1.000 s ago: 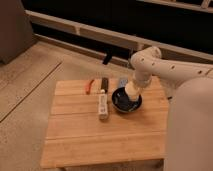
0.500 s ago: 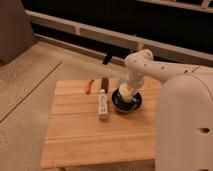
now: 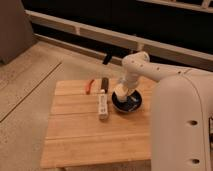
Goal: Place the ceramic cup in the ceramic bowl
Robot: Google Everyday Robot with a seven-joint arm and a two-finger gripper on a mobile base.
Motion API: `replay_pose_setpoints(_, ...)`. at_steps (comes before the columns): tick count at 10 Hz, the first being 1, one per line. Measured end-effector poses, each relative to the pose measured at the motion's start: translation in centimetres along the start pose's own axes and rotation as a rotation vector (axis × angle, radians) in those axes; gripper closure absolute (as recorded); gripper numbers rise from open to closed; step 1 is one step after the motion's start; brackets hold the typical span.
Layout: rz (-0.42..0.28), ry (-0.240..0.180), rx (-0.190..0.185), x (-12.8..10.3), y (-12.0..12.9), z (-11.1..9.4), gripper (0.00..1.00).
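Tabletop: ceramic cup [image 3: 120,91] under end effector [image 3: 122,88].

Wooden table [image 3: 75,135] – white bar [image 3: 102,106], dark block [image 3: 105,82], red item [image 3: 90,85], ceramic bowl [image 3: 136,105], tool [image 3: 121,92] above.

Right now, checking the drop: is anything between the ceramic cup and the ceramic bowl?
Nothing visible. The ceramic cup sits at the gripper, directly over the ceramic bowl; the white bar lies off to the side.

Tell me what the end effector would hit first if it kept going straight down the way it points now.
Probably the ceramic bowl. The end effector points down over its left side with the ceramic cup at its tip, so the cup would likely meet the bowl's inside first; depth is hard to judge.
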Motion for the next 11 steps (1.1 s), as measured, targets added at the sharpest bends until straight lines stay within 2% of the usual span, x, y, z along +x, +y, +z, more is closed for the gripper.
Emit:
replay_pose_setpoints(2, 0.007, 0.012, 0.0, 0.1, -0.1, 0.4, 0.97)
replay_pose_setpoints(3, 0.019, 0.022, 0.007, 0.0, -0.6, 0.3, 0.84)
replay_pose_setpoints(6, 0.042, 0.03, 0.027, -0.1, -1.6, 0.0, 0.61)
replay_pose_setpoints(10, 0.033, 0.066, 0.041, 0.8, -2.2, 0.3, 0.22)
replay_pose_setpoints(11, 0.029, 0.067, 0.033, 0.8, -1.9, 0.3, 0.2)
